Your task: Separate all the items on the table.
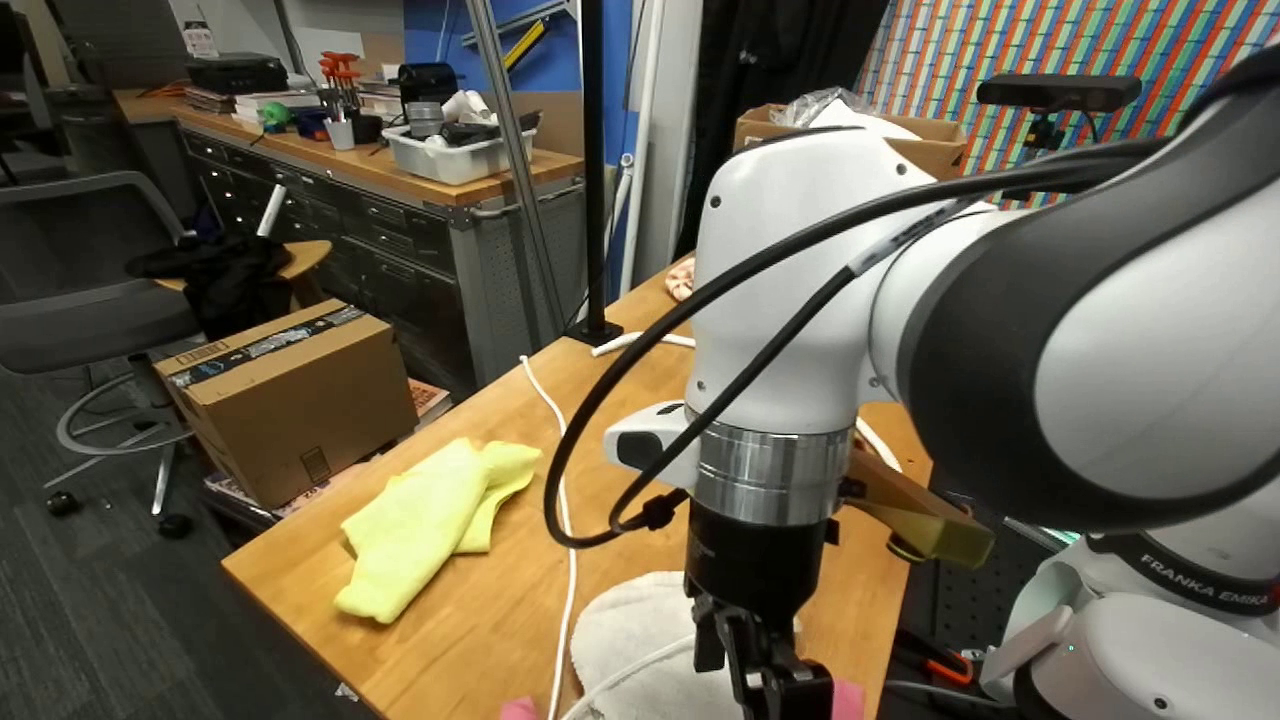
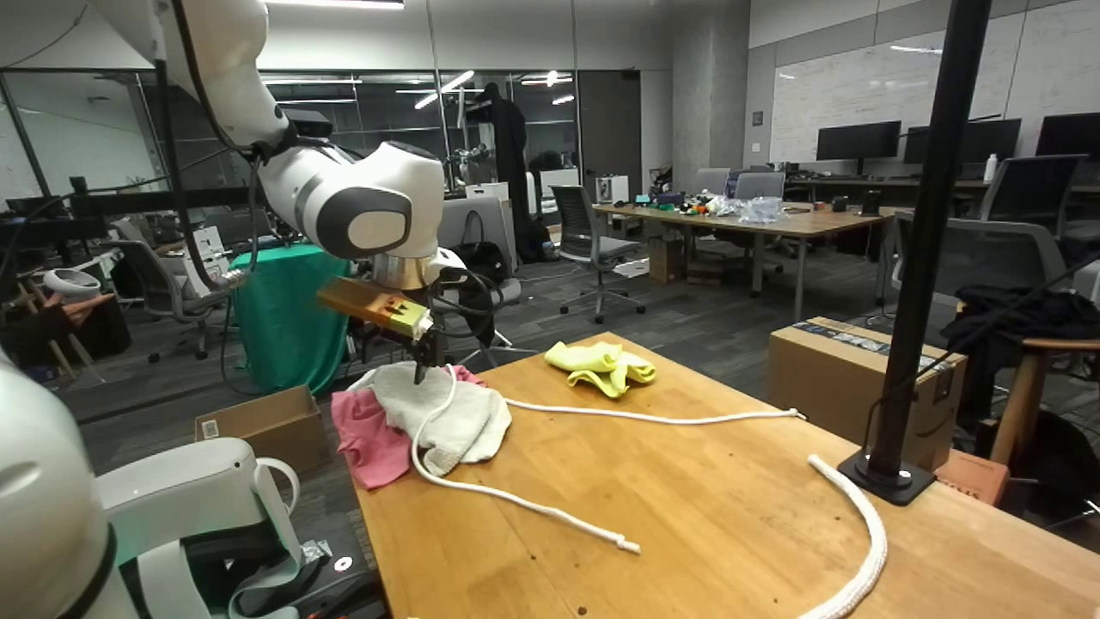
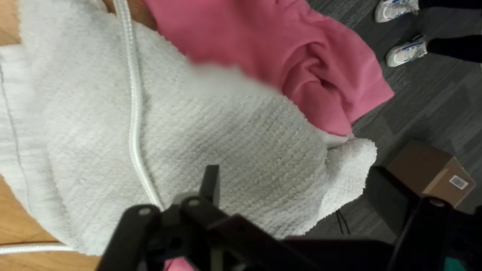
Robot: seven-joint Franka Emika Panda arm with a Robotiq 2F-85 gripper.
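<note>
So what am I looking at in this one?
A robot arm reaches over a table, where things are to be separated. Its open hand is above a white-grey cloth, apparently holding nothing; whether it touches the cloth is hard to tell. That cloth lies partly on a pink cloth, with a white rope across it, so those three are not yet separated. A yellow cloth lies apart from them.
</note>
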